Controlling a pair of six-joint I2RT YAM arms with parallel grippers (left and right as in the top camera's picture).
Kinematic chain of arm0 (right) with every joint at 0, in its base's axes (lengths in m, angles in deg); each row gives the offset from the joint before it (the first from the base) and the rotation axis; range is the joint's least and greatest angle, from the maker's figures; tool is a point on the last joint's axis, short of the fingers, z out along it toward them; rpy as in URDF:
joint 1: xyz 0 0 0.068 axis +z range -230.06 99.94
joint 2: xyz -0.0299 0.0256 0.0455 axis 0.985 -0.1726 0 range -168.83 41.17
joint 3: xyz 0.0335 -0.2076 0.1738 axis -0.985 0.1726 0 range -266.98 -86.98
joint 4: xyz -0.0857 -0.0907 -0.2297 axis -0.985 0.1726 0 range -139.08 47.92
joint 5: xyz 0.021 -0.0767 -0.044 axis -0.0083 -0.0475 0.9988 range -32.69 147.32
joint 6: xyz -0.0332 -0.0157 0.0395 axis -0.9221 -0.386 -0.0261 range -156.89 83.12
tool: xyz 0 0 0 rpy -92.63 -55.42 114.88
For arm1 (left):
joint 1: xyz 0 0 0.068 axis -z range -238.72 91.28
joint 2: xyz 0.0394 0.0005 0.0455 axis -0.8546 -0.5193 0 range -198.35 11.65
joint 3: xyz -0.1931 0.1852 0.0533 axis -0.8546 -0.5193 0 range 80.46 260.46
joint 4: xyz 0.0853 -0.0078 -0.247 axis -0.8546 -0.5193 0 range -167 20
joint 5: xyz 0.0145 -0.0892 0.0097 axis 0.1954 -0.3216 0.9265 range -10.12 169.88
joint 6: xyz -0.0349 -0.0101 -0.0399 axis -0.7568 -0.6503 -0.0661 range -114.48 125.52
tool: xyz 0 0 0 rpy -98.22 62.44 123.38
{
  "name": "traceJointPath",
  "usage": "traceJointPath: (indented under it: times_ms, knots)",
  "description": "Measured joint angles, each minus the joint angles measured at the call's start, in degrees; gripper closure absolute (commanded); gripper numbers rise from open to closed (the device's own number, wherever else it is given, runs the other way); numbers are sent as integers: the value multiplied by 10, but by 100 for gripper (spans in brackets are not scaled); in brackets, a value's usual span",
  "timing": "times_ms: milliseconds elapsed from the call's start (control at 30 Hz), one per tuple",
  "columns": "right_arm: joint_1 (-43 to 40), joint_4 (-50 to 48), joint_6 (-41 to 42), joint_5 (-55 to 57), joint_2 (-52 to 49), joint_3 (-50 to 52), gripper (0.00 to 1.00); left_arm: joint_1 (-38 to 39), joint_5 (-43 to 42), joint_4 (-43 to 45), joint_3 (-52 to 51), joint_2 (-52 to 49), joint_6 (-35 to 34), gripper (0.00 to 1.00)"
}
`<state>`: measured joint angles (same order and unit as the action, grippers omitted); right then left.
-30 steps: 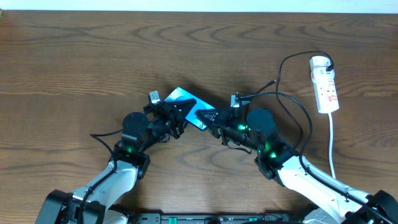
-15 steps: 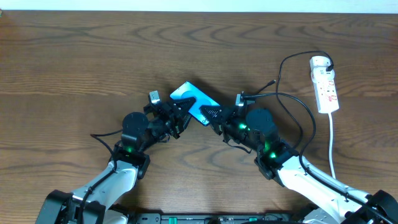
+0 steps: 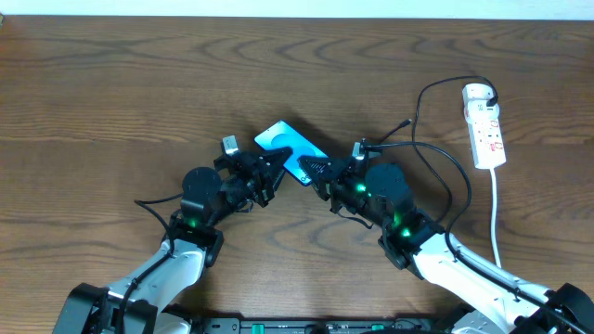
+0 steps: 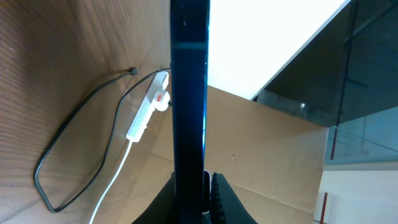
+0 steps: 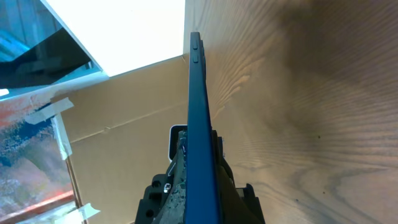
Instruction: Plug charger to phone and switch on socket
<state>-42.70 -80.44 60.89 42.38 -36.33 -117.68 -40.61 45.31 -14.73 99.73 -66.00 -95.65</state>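
Phone (image 3: 283, 141) is held between the two arms near the middle of the worktop (image 3: 139, 74), its lit blue face showing from above. Nearest me, the left arm (image 3: 197, 199) reaches in from the near-left and the right arm (image 3: 401, 211) from the near-right. Both are bent low and angled inward so that their wrists almost meet. The left end effector (image 3: 272, 167) is closed on the phone's near-left edge; from its own camera the handset stands edge-on, rising straight out from between the fingers. The right end effector (image 3: 321, 171) is clamped tight on the lower right end, and the slim body runs up between its fingers. Beyond the right arm the charger (image 3: 453, 167) lies loose in a loop, its plug tip (image 3: 408, 122) free on the wood and well apart from the phone. Farthest right, the socket (image 3: 484, 130) lies flat, and its white cord (image 3: 496, 213) trails back toward the near edge.
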Motion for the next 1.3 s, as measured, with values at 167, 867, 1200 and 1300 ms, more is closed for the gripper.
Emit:
traceJointPath:
  times_ms: [167, 867, 1200, 1300]
  knots:
    - [0, -3, 14, 0, 0, 0, 99, 0, 1, 2, 0, 0, 0, 87]
    - [19, -12, 21, 0, 0, 0, 99, 0, 4, 2, 0, 0, 7, 92]
    - [25, -8, -22, 4, 0, 0, 69, 0, 7, -8, 0, 0, 7, 92]
    - [25, -7, -87, 11, 0, 0, 63, 0, 7, -45, 2, 0, 6, 92]
